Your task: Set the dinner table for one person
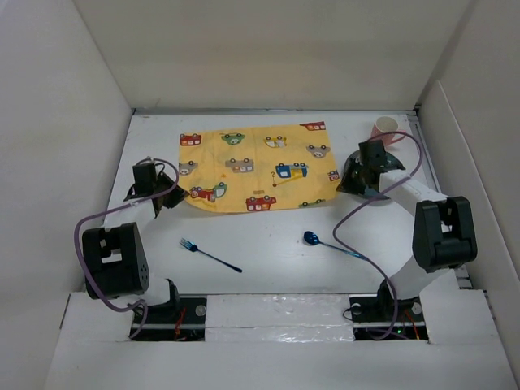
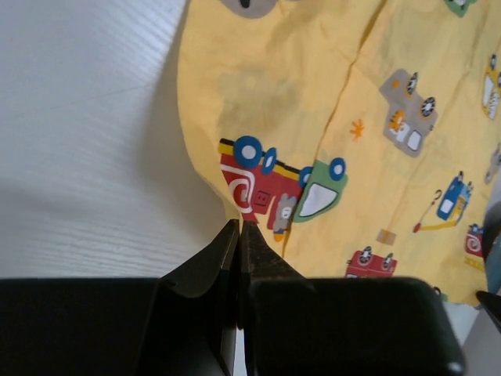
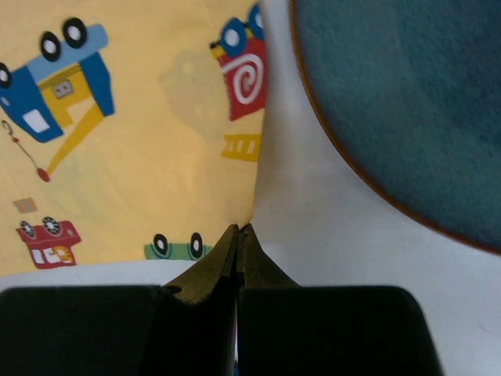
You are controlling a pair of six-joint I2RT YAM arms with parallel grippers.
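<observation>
The dinner table [image 1: 276, 272] is a white tabletop walled by white panels. A yellow cartoon-print placemat [image 1: 256, 166] lies spread on its far middle. My left gripper [image 1: 180, 195] is shut on the placemat's near-left corner; in the left wrist view the jaws [image 2: 239, 225] are pressed together on the cloth edge [image 2: 313, 102]. My right gripper [image 1: 341, 185] is shut on the near-right corner; in the right wrist view the tips [image 3: 239, 229] pinch the cloth [image 3: 141, 149].
A blue-handled fork [image 1: 210, 254] lies near left of centre and a blue spoon [image 1: 331, 244] near right. A pink cup [image 1: 385, 128] stands at the far right. A dark blue plate [image 3: 407, 102] lies just right of the right gripper, mostly under that arm.
</observation>
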